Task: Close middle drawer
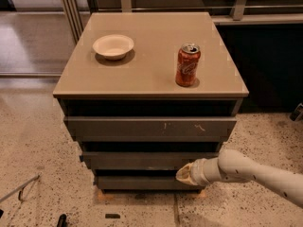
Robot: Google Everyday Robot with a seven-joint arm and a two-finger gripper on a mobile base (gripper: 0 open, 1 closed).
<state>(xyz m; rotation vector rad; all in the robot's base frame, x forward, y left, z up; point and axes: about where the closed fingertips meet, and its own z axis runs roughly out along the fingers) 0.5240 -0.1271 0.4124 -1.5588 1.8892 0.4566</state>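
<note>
At upper right of middle drawer front, gripper (182, 174) closed, empty, tip touching it.

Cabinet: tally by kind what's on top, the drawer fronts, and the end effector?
bowl: 1
soda can: 1
drawer fronts: 3 (top drawer, middle drawer, bottom drawer)
end effector: 1, at the upper right of the middle drawer's front
Total: 6
</note>
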